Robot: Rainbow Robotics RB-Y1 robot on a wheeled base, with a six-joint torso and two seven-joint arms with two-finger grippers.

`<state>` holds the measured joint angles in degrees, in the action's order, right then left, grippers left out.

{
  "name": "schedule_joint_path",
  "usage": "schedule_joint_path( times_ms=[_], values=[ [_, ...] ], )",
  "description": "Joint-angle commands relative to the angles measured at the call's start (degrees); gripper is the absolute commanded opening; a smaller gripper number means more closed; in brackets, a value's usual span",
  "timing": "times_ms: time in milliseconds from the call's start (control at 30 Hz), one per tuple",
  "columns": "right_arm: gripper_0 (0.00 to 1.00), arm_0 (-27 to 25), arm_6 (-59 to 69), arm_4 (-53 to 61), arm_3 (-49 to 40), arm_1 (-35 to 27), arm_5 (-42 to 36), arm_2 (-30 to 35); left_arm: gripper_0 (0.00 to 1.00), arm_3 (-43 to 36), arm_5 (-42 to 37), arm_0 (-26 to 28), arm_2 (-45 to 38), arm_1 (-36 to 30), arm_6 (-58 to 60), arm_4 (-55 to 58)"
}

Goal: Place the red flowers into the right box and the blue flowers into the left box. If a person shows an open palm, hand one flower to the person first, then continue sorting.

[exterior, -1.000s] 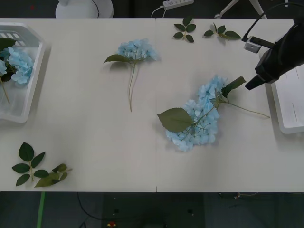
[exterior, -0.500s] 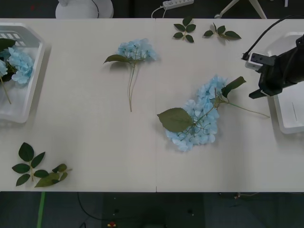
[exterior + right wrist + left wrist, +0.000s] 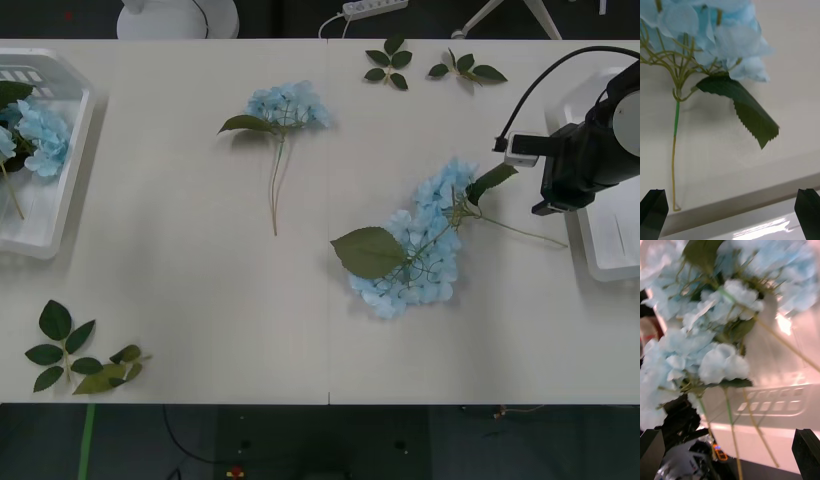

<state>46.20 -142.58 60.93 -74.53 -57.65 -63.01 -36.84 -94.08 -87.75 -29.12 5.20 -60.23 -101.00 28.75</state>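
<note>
hovering right end effector (image 3: pixel 730 213), open, near blue flowers (image 3: pixel 420 245)

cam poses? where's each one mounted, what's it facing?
Front: above the arms, looking down at the white table; right gripper near the shallow white right box.
Right wrist: faces a fluffy pale-blue flower, own jaws open.
Left wrist: over the white slotted left box holding blue blooms, jaws open.
Shared: front and right wrist both see that flower.
</note>
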Motion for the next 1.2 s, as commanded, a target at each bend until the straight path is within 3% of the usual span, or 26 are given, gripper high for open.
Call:
schedule_joint_path(
  times_ms=[33,300,567,667,833,1200],
  values=[
    [1.00,-0.1,8.3,-2.4,-0.6,-0.3,-1.3,-2.9,1.00,-3.0,-0.2,0.2,-0.3,0.6,14.4,6.7],
    [1.00,-0.1,16.5,-1.4,0.9,3.2,0.0,-6.0,1.00,-3.6,1.4,-5.0,4.5,7.5,32.6,15.5],
    [1.00,-0.1,18.4,-5.0,4.5,8.9,1.0,-6.0,1.00,0.4,14.1,-8.8,16.2,16.7,41.6,7.0],
    [1.00,0.0,18.8,-5.9,6.9,10.7,1.7,-6.0,1.00,4.4,20.5,-11.1,21.3,21.4,41.9,1.7],
    [1.00,0.6,19.3,-6.8,10.0,12.9,2.1,-6.0,1.00,10.6,22.8,-15.6,23.1,28.0,42.0,-1.5],
    [1.00,4.7,18.7,-6.3,20.9,18.8,1.9,-6.1,1.00,28.3,23.9,-30.5,30.6,34.8,41.3,8.8]
  ],
)
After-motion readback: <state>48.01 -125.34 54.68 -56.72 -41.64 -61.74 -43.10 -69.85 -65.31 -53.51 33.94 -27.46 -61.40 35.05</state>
